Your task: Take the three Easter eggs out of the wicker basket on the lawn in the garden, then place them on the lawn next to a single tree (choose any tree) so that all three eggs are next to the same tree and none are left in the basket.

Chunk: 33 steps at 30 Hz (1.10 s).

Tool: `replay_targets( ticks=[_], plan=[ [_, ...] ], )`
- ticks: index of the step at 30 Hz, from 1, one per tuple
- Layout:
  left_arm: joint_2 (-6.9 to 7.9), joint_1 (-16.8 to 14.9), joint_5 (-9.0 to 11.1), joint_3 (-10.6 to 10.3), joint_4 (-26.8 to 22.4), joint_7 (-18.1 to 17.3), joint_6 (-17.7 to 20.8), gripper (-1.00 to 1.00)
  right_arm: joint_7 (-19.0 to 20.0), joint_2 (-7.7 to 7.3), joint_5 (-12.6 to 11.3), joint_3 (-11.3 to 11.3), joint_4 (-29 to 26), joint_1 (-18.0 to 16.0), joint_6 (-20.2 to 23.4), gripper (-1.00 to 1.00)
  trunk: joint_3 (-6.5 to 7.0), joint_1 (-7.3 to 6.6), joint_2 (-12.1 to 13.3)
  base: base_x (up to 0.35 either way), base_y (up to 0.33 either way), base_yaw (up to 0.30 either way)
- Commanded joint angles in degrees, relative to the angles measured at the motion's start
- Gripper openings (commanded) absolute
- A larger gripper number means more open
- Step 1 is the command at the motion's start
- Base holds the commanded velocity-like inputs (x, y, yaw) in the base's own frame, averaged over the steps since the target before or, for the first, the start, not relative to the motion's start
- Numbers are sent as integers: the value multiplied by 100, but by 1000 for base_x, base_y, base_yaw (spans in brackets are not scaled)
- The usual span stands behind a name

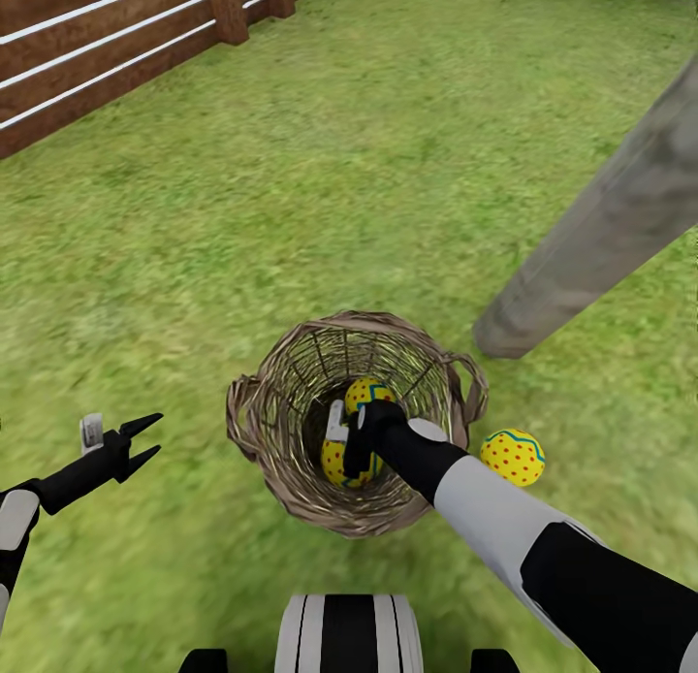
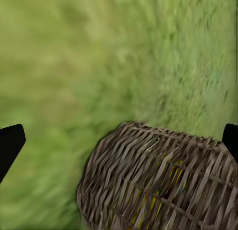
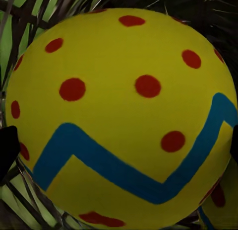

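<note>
Right up against the right wrist cam sits an egg (image 3: 119,115) inside the wicker basket (image 1: 281,401). Left gripper (image 1: 145,440) hangs open. Right gripper (image 1: 351,440) straddles it, grip unclear; I'd squeeze centered, lift straight, join the egg on the lawn (image 1: 513,457) by the tree (image 1: 601,237).

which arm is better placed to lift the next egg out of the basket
Right. The right gripper is already down inside the wicker basket, jaws around an egg. The left gripper hangs open over the lawn beside the basket.
</note>
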Motion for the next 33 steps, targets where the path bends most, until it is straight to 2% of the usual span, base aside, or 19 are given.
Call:
replay_targets(
  ticks=[1, 6, 33],
  plan=[
    [-3, -3, -14, 10, 0, -24, 24, 100, 36, -2, 72, 14, 321, 0, 28, -100, -3, 0, -1, 0, 0, 0],
    [-1, -3, -12, 11, -2, -37, 24, 100, 36, -2, 72, 14, 321, 0, 28, -100, 19, -2, 1, 0, 0, 0],
    [-1, -3, -19, 1, -5, 13, 24, 100, 88, 7, 47, 32, 301, 0, -27, -100, 617, -72, 37, 0, 0, 0]
  ],
)
